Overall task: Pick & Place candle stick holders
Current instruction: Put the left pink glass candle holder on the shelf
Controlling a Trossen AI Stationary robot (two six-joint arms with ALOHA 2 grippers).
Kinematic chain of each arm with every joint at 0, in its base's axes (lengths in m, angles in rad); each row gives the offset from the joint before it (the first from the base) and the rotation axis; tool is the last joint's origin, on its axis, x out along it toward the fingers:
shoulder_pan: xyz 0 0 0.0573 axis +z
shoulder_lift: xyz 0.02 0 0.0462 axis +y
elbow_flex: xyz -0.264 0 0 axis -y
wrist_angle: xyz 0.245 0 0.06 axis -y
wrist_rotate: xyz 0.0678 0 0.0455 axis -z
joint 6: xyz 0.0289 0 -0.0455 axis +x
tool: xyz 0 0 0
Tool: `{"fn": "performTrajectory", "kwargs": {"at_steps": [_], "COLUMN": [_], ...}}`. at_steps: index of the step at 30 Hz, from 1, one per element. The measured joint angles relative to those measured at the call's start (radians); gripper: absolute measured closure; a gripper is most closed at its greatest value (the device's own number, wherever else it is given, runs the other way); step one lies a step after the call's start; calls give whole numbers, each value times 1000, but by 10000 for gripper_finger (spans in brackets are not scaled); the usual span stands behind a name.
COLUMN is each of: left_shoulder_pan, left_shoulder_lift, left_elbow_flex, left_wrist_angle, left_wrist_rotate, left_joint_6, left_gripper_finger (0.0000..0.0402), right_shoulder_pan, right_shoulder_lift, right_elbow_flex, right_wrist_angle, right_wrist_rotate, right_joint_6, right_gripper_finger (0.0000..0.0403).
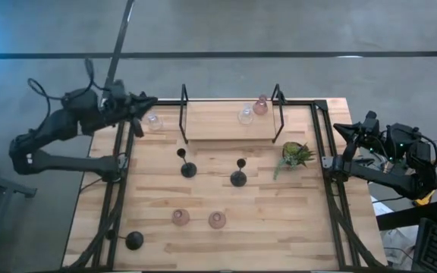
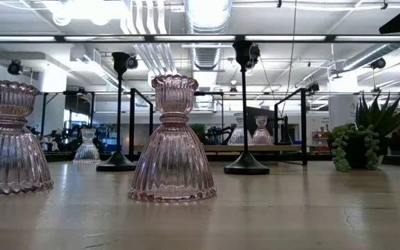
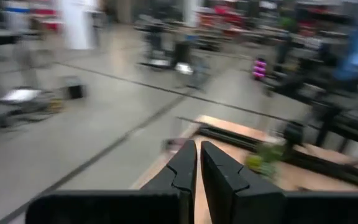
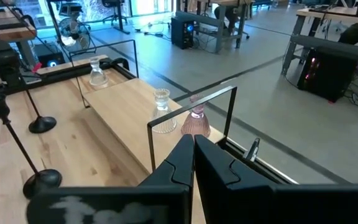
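Several candle stick holders are spread out on the wooden table [image 1: 294,220]. Two pink ones [image 1: 180,218] [image 1: 217,221] and a black one [image 1: 133,241] stand on their bases near the front. Two more black ones [image 1: 188,168] [image 1: 238,178] stand mid-table. A clear one [image 1: 154,121] stands at the far left. On the raised shelf [image 1: 211,121] stand a clear one [image 1: 245,115] and a pink one [image 1: 260,106]. My left gripper [image 1: 152,101] hangs shut and empty above the far left corner, near the clear holder. At the table's right edge my right gripper [image 1: 337,127] is shut and empty.
A small green plant [image 1: 296,154] stands right of the shelf. Black wire frames [image 1: 183,114] [image 1: 279,112] rise at the shelf's two ends. Black rails [image 1: 326,174] run along the table's left and right sides.
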Motion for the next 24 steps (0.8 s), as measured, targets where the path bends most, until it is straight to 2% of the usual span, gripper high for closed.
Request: {"fn": "performTrajectory", "kwargs": {"at_steps": [4,9,12,19,24], "left_shoulder_pan": [0,-1,-17,-155,-298], "left_shoulder_lift": [63,114,116,180,265], "left_elbow_flex": [19,15,45,228,296], "left_wrist_angle": [-1,-1,-46,-324,-477], "left_wrist_rotate": [182,312,371,330,236], "left_joint_6": [6,-4,55,106,123], "left_gripper_finger": [376,376,376,376,376], "right_shoulder_pan": [0,0,0,0,0], "right_shoulder_lift": [0,0,0,0,0], "right_elbow_flex": [0,0,0,0,0], "right_wrist_angle": [0,0,0,0,0], "right_wrist_rotate": [0,0,0,0,0], "right_joint_6": [0,0,0,0,0], "right_gripper_finger": [394,394,394,394,394]}}
